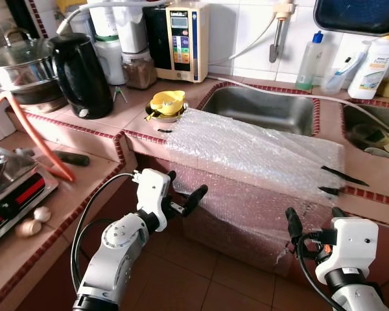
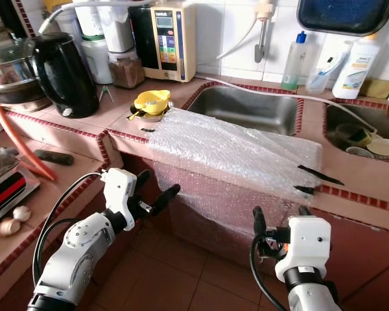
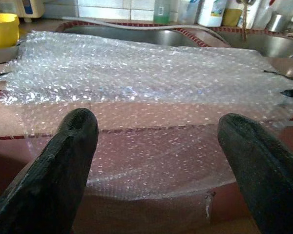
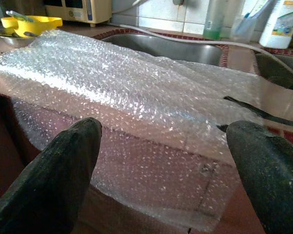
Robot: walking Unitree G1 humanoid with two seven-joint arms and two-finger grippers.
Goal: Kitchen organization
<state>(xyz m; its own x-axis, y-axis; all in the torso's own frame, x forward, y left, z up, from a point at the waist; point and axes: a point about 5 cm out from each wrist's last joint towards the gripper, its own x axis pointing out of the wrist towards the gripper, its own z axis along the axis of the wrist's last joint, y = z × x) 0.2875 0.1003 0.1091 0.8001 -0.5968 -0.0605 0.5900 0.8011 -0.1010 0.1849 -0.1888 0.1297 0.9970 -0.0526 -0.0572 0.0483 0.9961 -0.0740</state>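
A clear bubble wrap sheet (image 1: 246, 155) lies over the red tiled counter edge in front of the steel sink (image 1: 262, 107) and hangs down the counter front. Black tape strips (image 1: 343, 175) sit at its right edge. My left gripper (image 1: 187, 183) is open, just left of the hanging part and apart from it. My right gripper (image 1: 314, 219) is open, low at the sheet's lower right corner. In the left wrist view the open fingers (image 3: 63, 165) frame the wrap (image 3: 146, 97). Through the right wrist camera, the wrap (image 4: 136, 97) lies ahead of my right gripper (image 4: 165, 126).
A yellow funnel in a small bowl (image 1: 167, 103) sits at the sheet's left corner. A black kettle (image 1: 84, 74), a pot, jars and a water unit (image 1: 187, 42) stand behind. A stove (image 1: 13, 194), an orange hose (image 1: 35, 139) and garlic (image 1: 35, 220) are at left. Bottles (image 1: 374, 65) line the wall.
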